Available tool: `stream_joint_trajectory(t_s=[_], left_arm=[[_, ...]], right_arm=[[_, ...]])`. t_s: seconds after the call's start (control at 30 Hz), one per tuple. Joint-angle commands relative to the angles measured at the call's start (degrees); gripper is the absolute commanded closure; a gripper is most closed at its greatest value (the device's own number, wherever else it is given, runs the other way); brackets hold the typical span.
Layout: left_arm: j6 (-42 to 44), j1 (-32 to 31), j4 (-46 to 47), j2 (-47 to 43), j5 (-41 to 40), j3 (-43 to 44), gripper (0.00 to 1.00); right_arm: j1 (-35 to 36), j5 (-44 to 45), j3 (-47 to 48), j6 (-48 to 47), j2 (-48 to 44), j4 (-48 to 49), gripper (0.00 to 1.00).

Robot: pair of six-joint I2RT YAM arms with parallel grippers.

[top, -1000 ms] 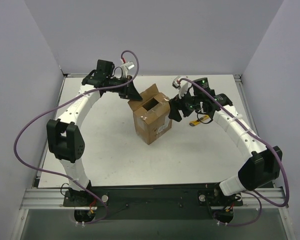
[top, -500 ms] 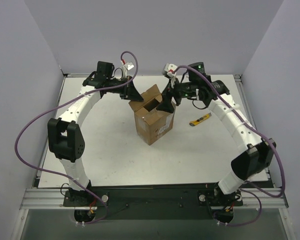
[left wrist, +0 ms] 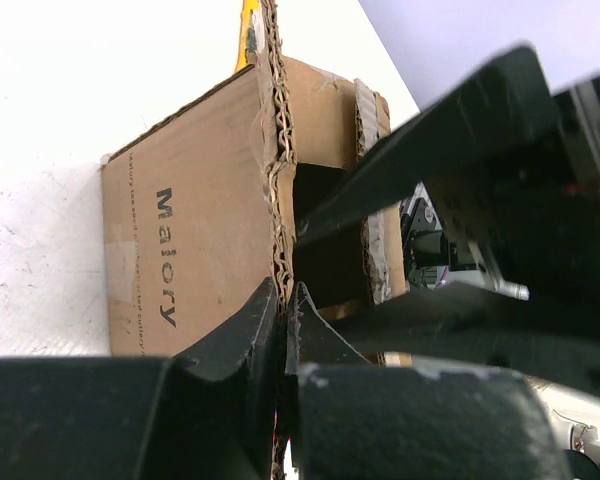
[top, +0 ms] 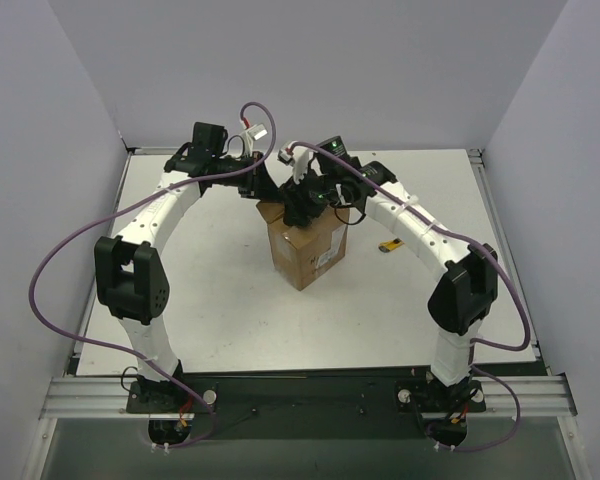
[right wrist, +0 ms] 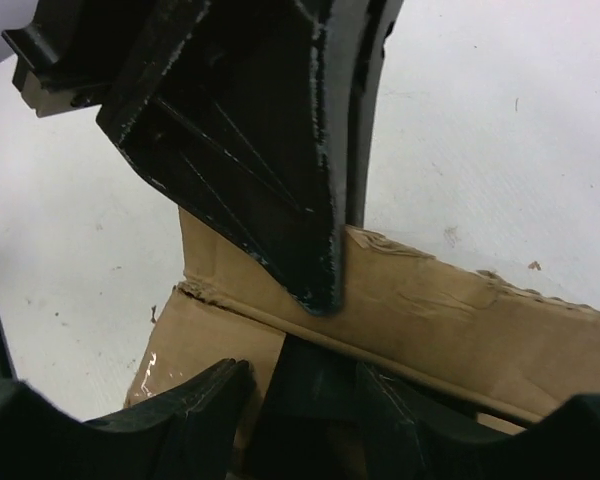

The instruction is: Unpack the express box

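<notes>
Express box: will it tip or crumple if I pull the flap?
The flap is ragged corrugated card, so likely bends first. The left gripper pinches high on the express box, so pulling may tip it.

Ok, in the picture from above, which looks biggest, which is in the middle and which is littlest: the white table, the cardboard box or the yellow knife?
1. The table, by far the biggest.
2. The cardboard box.
3. The yellow knife, only a tiny sliver near the box.

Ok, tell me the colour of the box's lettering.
Black lettering on the box; clearest in left wrist view.
</notes>
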Motion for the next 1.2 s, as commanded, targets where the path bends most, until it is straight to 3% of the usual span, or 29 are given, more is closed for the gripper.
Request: stream_joint_trajectory(t_s=[0.0, 0.17, 0.53, 0.77, 0.87, 0.93, 1.0, 1.17], left_arm=[[1.6, -0.4, 0.8, -1.9, 0.5, 1.8, 1.0], [2.0, -0.5, 0.7, -1.8, -0.3, 1.9, 1.0], [2.5, -0.6, 0.4, -1.6, -1.6, 2.2, 1.0], [2.3, -0.7, 0.6, -0.9, -1.6, 2.4, 1.0], [2.3, -0.7, 0.8, -0.9, -1.5, 2.6, 1.0], [2.6, -0.8, 0.4, -0.8, -1.4, 2.7, 1.0], [3.1, -0.9, 0.2, -0.7, -0.4, 2.8, 1.0], [4.6, -0.9, -0.2, 0.5, 5.4, 4.3, 1.0]], right_arm=[[1.5, 11.7, 1.6, 3.8, -1.4, -2.8, 0.52], [0.4, 12.4, 1.8, 7.8, -2.0, -6.5, 0.55], [-1.2, 10.7, 6.5, 7.4, -5.7, -15.1, 0.58], [-7.5, 6.9, 3.2, 10.6, -8.2, -20.3, 0.61], [-10.8, -1.1, 3.3, 8.3, -9.4, -19.9, 0.56], [-12.8, -11.2, 7.0, 4.9, -9.3, -19.8, 0.46], [-13.5, -14.4, 9.2, -2.2, -9.1, -19.8, 0.37], [-13.4, -23.9, 9.8, -18.0, -9.7, -19.4, 0.29]])
